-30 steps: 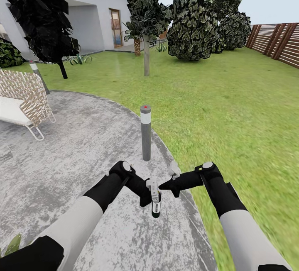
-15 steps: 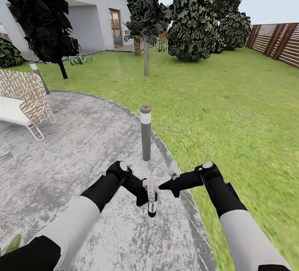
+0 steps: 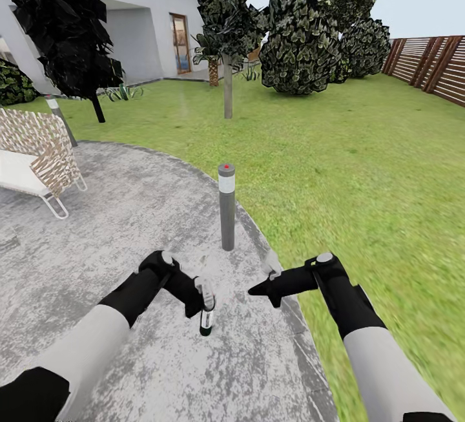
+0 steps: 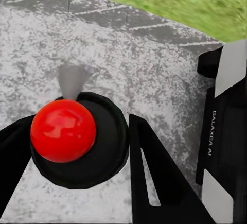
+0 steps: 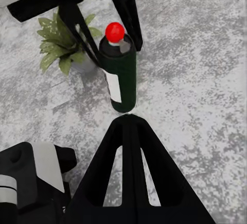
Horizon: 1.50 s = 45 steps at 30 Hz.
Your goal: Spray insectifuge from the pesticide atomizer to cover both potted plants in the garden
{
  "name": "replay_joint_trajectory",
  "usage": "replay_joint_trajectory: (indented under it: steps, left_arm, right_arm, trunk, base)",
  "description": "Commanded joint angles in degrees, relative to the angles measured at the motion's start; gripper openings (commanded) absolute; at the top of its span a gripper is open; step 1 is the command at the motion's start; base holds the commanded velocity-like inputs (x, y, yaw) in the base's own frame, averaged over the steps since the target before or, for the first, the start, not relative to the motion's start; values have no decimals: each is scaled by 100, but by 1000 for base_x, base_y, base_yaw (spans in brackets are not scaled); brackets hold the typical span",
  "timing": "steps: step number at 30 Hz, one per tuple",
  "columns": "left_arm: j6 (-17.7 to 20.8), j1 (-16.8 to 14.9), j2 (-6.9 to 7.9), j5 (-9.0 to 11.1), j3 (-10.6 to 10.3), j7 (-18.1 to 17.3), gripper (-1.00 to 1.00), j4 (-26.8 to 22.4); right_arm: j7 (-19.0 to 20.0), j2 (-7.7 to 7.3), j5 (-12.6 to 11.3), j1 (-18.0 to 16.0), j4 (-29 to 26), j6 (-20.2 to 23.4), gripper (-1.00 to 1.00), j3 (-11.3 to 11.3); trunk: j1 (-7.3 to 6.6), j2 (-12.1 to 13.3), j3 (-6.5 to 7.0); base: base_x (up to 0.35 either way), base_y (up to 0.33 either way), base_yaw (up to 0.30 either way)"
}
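The pesticide atomizer hangs upright over the grey patio, with my left gripper shut on its upper body. In the left wrist view its dark nozzle head with the red dot sits between the two black fingers. In the right wrist view the atomizer shows a dark body and a pale label. Behind it, one potted plant with light-green leaves and a small grey pot stands on the paving. My right gripper is shut and empty, a short way right of the bottle, and its fingertips meet at a point.
A grey bollard lamp stands at the patio edge just beyond my hands. A wicker chair is at the left. Lawn spreads to the right up to a brown slatted fence. Trees and a house lie ahead.
My left arm has swung to the left and slightly back, carrying the atomizer away from the right gripper. The right arm has stayed put.
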Motion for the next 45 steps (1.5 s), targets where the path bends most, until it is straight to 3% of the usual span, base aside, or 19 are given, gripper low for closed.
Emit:
replay_joint_trajectory:
  steps: [1, 3, 4, 9, 10, 12, 14, 15, 17, 20, 21, 23, 25, 28, 32, 34, 36, 38, 45]
  left_arm:
    - [247, -3, 22, -3, 130, 69, -100, -9]
    - [330, -3, 25, -2, 323, 189, -100, -8]
    - [354, 0, 25, -1, 450, 256, -100, -8]
    - [386, 17, 17, 17, 1263, 500, -100, 4]
    - [387, 27, 9, 22, 1561, 537, -100, 8]
    - [385, 36, -7, 25, 1819, 714, -100, 9]
    - [385, 45, -28, 30, 1903, 1000, -100, 14]
    - [385, 56, -95, 38, 1937, 1305, -100, 18]
    - [381, 63, -143, 44, 1956, 1523, -100, 56]
    - [367, 75, -170, 72, 1967, 1746, -100, 405]
    - [331, 81, -174, 176, 1969, 1953, -100, 694]
    - [179, 83, -176, 442, 1968, 2318, -100, 1029]
    - [-189, 84, -180, 951, 1963, 2951, -100, 1502]
    - [-449, 85, -188, 1346, 1962, 3480, -100, 1941]
    - [-621, 90, -296, 1497, 1957, 3712, -100, 2359]
    - [-693, 89, -353, 1514, 1954, 3736, -100, 2492]
    - [-746, 93, -525, 1527, 1954, 3785, -100, 2741]
    - [-751, 93, -553, 1530, 1953, 3904, -100, 2804]
    - [-922, 116, -606, 1535, 1961, 4192, -100, 3157]
  right_arm:
    - [32, -20, 28, 3, 40, 60, -100, -24]
    - [32, -47, 27, 34, 132, 60, -100, -46]
    - [30, -97, 27, 46, 196, 60, 100, -55]
    - [7, -690, 20, 64, 468, 40, 100, -112]
    - [-12, -864, 19, 65, 491, 28, 100, -202]
    - [-30, -963, 21, 66, 498, 14, 100, -457]
    - [-61, -993, 27, 66, 500, 4, 100, -773]
    - [-151, -1005, 32, 65, 501, -1, 100, -1125]
    - [-325, -1009, 39, 66, 501, -35, 100, -1519]
    - [-883, -1012, 48, 85, 517, -168, 100, -2159]
    - [-1166, -1016, 51, 159, 699, -355, 100, -2469]
    - [-1422, -1019, 52, 238, 1080, -611, 100, -2790]
    - [-1939, -1043, 56, 280, 1642, -996, 100, -3139]
    - [-2649, -1250, 55, 299, 2372, -1281, 100, -3301]
    - [-3587, -1634, 46, 305, 3445, -1616, 100, -3350]
    - [-3864, -1682, 45, 307, 3706, -1691, 100, -3355]
    - [-4404, -1708, 41, 309, 3907, -1734, 100, -3361]
    - [-4697, -1708, 32, 309, 3954, -1735, 100, -3364]
    - [-4950, -1709, 27, 309, 4156, -1717, 100, -3375]
  trunk:
    - [0, -3, -5]
    - [0, -3, -5]
    - [0, -3, -5]
    - [0, -3, -5]
    - [0, -3, -5]
    - [0, -3, -5]
    - [0, -3, -5]
    - [0, -3, -5]
    - [0, -3, -5]
    - [0, -3, -5]
    - [0, -3, -5]
    - [0, -3, -5]
    - [0, -3, -5]
    - [0, -3, -5]
    - [0, -3, -5]
    - [0, -3, -5]
    - [0, -3, -5]
    - [0, -3, -5]
    - [0, -3, -5]
  base:
    - [0, 0, 0]
    - [0, 0, 0]
    - [0, 0, 0]
    - [0, 0, 0]
    - [0, 0, 0]
    - [0, 0, 0]
    - [0, 0, 0]
    - [0, 0, 0]
    - [0, 0, 0]
    - [0, 0, 0]
    - [0, 0, 0]
    - [0, 0, 0]
    - [0, 0, 0]
    - [0, 0, 0]
    - [0, 0, 0]
    - [0, 0, 0]
    - [0, 0, 0]
    - [0, 0, 0]
    - [0, 0, 0]
